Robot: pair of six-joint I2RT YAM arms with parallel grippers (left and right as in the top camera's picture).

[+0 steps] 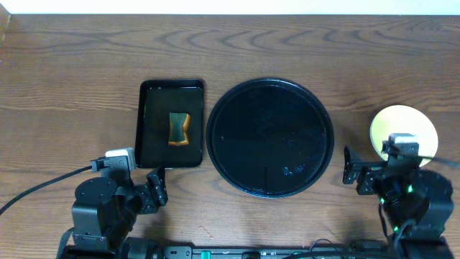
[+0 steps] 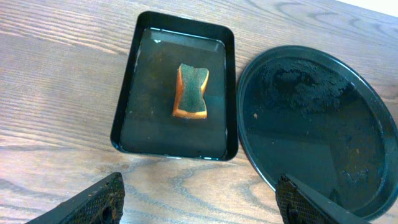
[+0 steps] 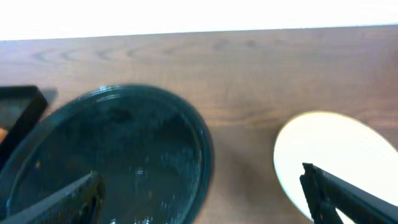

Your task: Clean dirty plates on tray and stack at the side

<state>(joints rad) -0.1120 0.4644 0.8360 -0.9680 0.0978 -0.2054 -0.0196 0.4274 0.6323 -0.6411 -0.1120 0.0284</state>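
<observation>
Currently one pale yellow plate (image 1: pixel 410 121) is showing, sitting on the wooden table (image 1: pixel 72 79) to the right of the round tray (image 1: pixel 270 137), near it but not touching. Its face is looking smooth, matte and round. Whether more plates are lying beneath it I cannot tell, since only the top surface is showing. From overhead the right arm's wrist is covering its near edge. In the right wrist view the frame and one dark finger are cutting off its lower side.

The single round tray is shining glossy black with a raised rim, and its floor is carrying speckles and wet-looking smears. Just beside it on the left, one rectangular tray (image 1: pixel 152 108) is lying, also black, with rounded corners and what is looking like a thin film of liquid. One sponge (image 1: pixel 179 129) is resting in its middle, waisted in shape, rough dark green on top and orange along the edge.

Two grippers are hanging over the near side of the table. The left gripper (image 2: pixel 199 183) is holding its fingers (image 2: pixel 99 199) spread wide. The right gripper (image 3: pixel 200 174) is doing the same, its blurred tips framing the round tray and the plate.
</observation>
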